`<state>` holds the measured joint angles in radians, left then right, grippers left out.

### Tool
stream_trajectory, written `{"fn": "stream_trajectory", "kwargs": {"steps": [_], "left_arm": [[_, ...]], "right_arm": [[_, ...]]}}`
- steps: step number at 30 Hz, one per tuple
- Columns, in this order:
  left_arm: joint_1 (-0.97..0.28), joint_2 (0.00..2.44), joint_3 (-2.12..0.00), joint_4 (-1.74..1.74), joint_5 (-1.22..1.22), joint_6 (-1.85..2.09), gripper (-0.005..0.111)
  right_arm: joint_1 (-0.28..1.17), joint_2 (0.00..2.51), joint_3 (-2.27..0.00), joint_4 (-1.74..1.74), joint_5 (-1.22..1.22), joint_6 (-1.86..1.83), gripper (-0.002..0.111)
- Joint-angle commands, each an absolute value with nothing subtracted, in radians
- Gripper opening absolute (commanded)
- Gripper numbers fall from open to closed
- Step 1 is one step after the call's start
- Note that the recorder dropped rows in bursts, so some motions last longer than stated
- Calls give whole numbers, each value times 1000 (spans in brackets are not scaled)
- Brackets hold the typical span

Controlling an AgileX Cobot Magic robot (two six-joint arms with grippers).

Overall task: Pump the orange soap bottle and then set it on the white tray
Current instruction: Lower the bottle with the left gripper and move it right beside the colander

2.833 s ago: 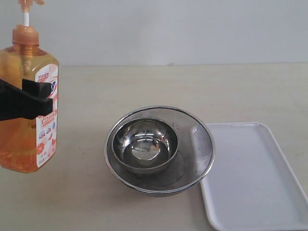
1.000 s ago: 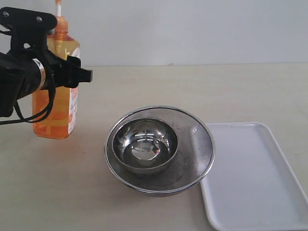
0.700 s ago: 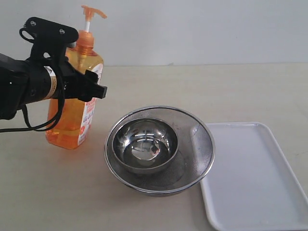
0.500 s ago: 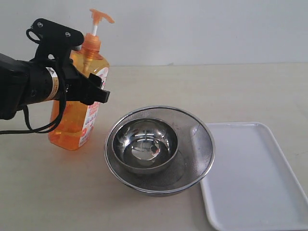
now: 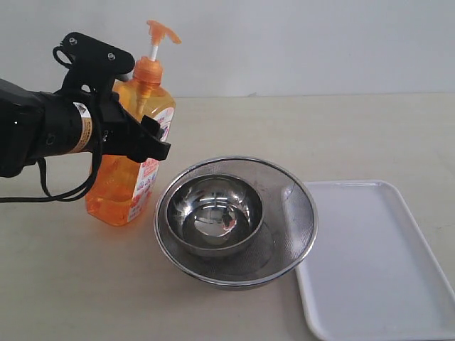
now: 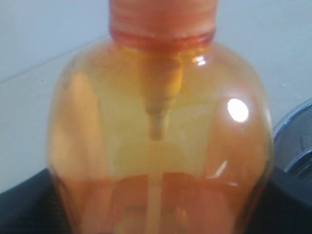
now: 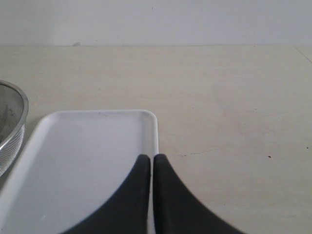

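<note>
Gripping the orange soap bottle (image 5: pixel 121 188) around its upper body, the left pincer (image 5: pixel 151 139) has its jaws spread to the bottle's width, with a dark finger on each flank in the left wrist view. The bottle's white-and-pink label shows only as a narrow strip beside one finger, and its print is too small to read. The bottle leans slightly, just left of the steel mesh strainer (image 5: pixel 288 227) that holds a steel bowl (image 5: pixel 213 213). Whether its base touches the worktop (image 5: pixel 341 135) is unclear. The white tray (image 5: pixel 370 263), cut off at the frame's lower edge, lies beyond the strainer, well apart from the bottle. The right pincer (image 7: pixel 148 160), fingertips pressed together and empty, hangs in front of the tray.
</note>
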<state>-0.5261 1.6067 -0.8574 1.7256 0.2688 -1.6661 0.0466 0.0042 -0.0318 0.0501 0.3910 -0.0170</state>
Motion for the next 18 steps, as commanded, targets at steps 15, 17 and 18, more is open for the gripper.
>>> {"fn": "stream_trajectory", "kwargs": {"steps": [15, 17, 18], "left_arm": [[-527, 1596, -873, 1744, 283, -1665, 5], [-527, 1596, -873, 1744, 283, -1675, 5], [-527, 1596, -873, 1744, 283, -1685, 5]], "right_arm": [[40, 0, -29, 47, 382, -20, 0], [40, 0, -29, 45, 380, -20, 0], [40, 0, -29, 45, 380, -20, 0]]}}
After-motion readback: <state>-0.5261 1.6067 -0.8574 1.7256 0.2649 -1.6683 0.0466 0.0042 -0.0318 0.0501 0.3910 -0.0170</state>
